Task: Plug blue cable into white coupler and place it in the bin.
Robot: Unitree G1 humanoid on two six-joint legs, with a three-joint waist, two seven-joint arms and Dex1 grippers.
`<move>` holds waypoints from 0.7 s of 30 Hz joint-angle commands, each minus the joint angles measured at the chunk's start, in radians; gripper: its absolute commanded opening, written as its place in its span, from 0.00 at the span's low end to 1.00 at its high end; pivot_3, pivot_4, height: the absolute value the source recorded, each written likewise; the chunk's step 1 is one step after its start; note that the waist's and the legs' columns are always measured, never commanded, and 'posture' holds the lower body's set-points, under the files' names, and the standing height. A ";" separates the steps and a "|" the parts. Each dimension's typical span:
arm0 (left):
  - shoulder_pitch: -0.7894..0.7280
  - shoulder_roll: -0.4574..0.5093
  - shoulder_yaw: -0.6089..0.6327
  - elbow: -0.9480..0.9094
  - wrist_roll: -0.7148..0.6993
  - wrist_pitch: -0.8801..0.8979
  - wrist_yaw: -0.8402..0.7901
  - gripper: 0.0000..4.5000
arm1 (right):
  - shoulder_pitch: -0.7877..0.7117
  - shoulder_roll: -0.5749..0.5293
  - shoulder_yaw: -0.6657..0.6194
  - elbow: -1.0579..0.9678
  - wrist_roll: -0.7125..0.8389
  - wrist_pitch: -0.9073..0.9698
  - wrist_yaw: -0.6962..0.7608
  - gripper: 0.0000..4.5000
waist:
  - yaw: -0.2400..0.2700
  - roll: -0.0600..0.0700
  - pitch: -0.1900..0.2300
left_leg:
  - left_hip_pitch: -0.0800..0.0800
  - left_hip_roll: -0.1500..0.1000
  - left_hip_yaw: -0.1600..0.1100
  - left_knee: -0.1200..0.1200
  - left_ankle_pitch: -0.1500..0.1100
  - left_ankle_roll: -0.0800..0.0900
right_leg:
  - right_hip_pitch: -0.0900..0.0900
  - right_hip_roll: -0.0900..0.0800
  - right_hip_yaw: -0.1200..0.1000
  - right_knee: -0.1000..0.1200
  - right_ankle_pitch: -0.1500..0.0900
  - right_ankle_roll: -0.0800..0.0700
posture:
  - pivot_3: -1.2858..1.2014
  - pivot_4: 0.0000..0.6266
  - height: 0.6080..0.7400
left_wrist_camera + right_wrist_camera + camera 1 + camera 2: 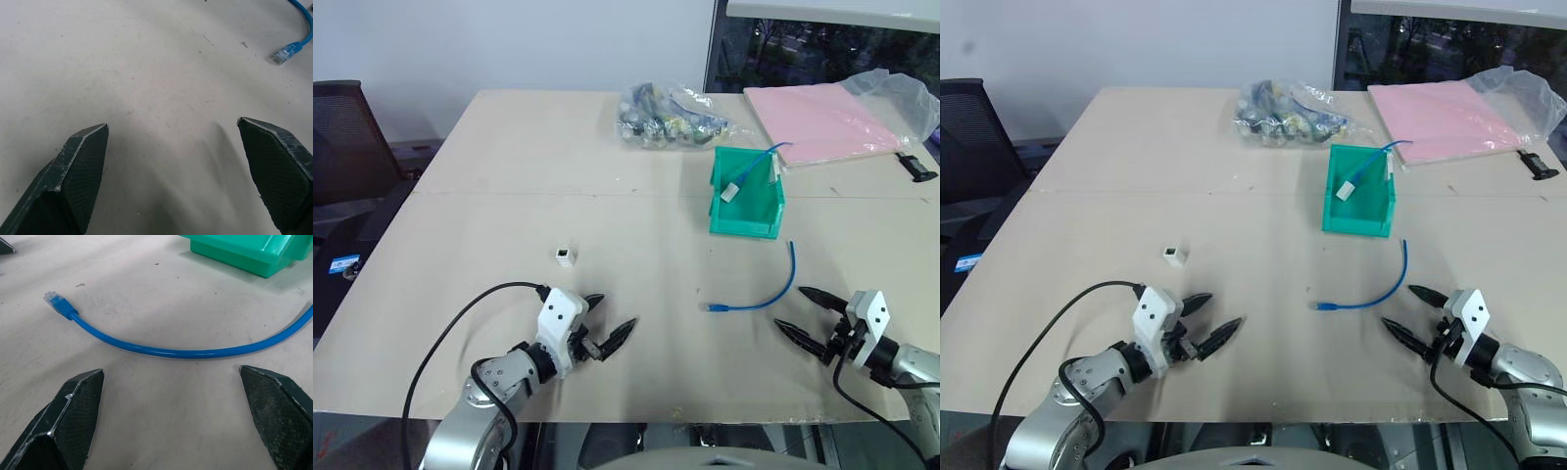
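The blue cable [773, 290] lies curved on the table in front of the teal bin [759, 210], its clear plug [714, 307] pointing left; it also runs across the right wrist view as blue cable [186, 351]. The tiny white coupler [566, 257] stands alone left of centre. My right gripper [800, 312] rests open just right of the cable, nothing between its fingers. My left gripper [610, 316] is open near the front edge, below the coupler and apart from it. The cable's plug [285, 52] shows beyond the left fingers [83, 161].
Inside the bin lies another blue cable with a white end-piece [732, 191]. A clear bag of parts [668, 115] sits behind the bin. A pink sheet [822, 122] and clear plastic [901, 98] are at the back right. A black chair [347, 137] stands left of the table.
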 commanded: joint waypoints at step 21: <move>-0.382 0.378 -0.002 0.056 -0.195 0.045 -0.570 0.97 | -0.290 -0.054 0.382 -0.167 -0.194 0.156 0.053 0.92 | -0.002 0.000 0.002 | -0.008 0.001 0.000 0.001 0.000 0.000 | -0.005 0.001 -0.004 -0.002 0.002 0.004 | 0.52 0.24 1.00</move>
